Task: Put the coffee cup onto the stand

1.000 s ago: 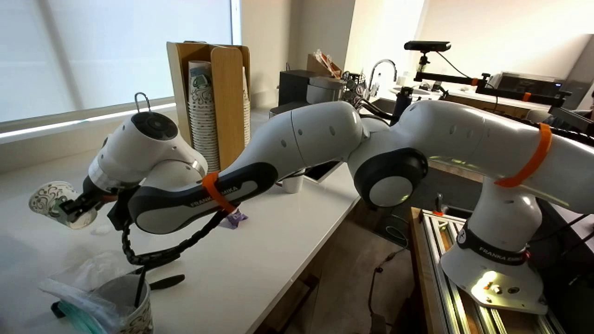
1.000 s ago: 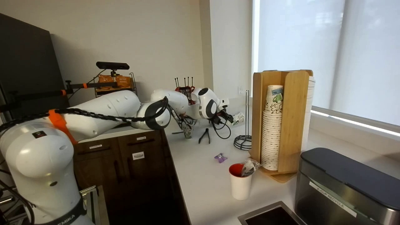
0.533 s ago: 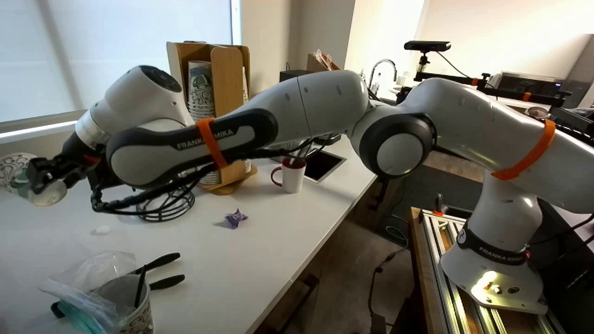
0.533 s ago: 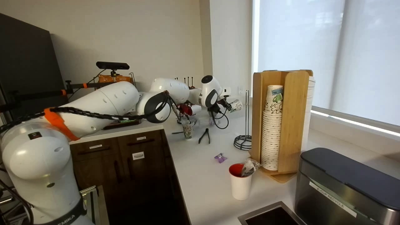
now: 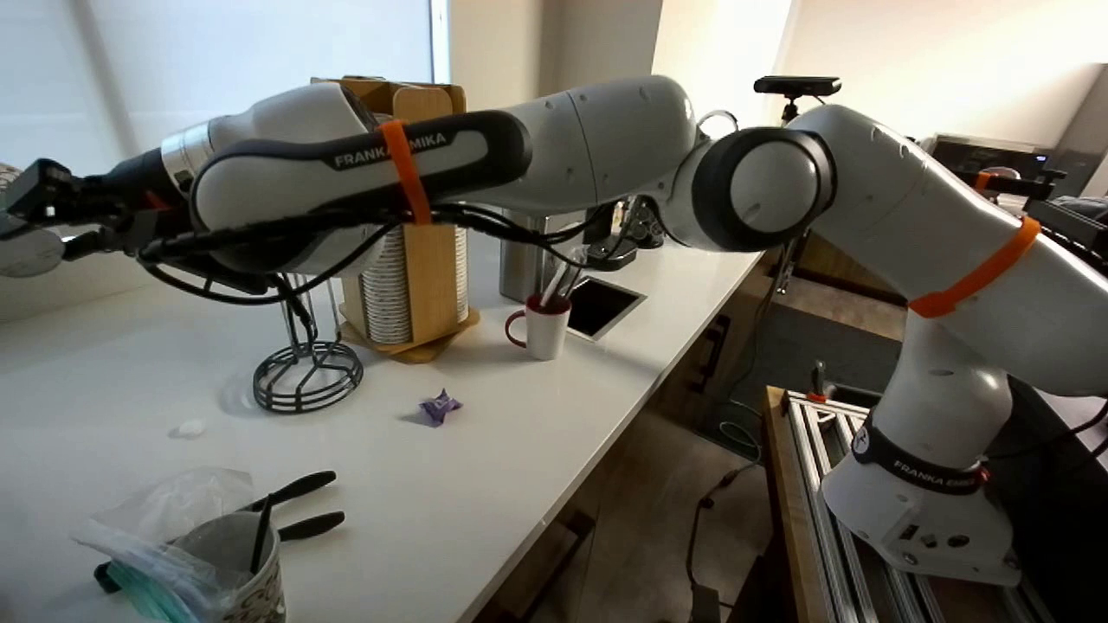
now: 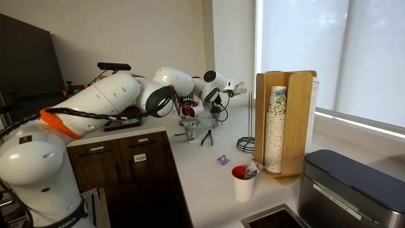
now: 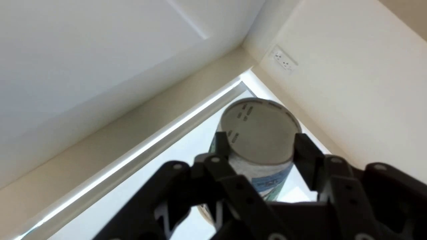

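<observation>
The coffee cup is a whitish paper cup with dark swirls and green and blue patches; it shows in both exterior views point(image 5: 33, 253) point(image 6: 241, 88) and in the wrist view point(image 7: 262, 131). My gripper point(image 5: 52, 223) point(image 6: 232, 92) point(image 7: 262, 144) is shut on it, one finger on each side near its round base. The cup is tilted, high above the counter, partly cut off at the left edge in an exterior view. The stand point(image 5: 305, 400) point(image 6: 246, 144), black wire with a coiled base and tall loop, is upright on the counter. The arm hides its loop top in an exterior view.
A wooden box with stacked cups point(image 5: 424, 173) point(image 6: 297, 126) is beside the stand. A white mug, red inside point(image 5: 547, 330) point(image 6: 243, 190), a purple object point(image 5: 441, 407), black tongs point(image 5: 313, 524) and a patterned cup with plastic bags point(image 5: 260, 597) are on the counter. A steel bin point(image 6: 316, 202) is nearby.
The arm has risen, carrying the cup upward and, in an exterior view, toward the left edge. The cup is tilted more, its base more exposed. The stand's base and the mug have come into view there.
</observation>
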`<state>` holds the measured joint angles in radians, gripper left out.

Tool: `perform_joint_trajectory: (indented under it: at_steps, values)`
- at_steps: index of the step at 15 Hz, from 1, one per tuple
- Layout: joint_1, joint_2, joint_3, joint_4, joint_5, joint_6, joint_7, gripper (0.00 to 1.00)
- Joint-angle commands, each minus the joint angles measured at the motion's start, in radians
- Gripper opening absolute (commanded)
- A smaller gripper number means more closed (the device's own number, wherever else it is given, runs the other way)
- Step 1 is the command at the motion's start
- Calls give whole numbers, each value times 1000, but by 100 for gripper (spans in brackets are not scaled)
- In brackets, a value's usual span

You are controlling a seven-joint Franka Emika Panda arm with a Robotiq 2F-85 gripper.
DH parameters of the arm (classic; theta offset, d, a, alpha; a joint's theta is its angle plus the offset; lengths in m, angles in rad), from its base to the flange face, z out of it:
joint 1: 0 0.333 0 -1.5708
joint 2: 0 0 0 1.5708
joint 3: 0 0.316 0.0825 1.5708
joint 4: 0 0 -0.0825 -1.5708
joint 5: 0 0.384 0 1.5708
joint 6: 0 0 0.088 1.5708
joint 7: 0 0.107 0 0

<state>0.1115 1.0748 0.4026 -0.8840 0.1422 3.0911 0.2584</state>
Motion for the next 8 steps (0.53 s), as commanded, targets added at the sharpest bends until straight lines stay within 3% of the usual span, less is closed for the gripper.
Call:
perform_joint_trajectory:
  at_steps: [1,3,8]
  values:
    - [-154,-109,277,-237,48,111,-128,27]
    - [-231,-109,438,-304,42,266,-154,27]
    - [-460,-55,801,-548,-196,695,-46,27]
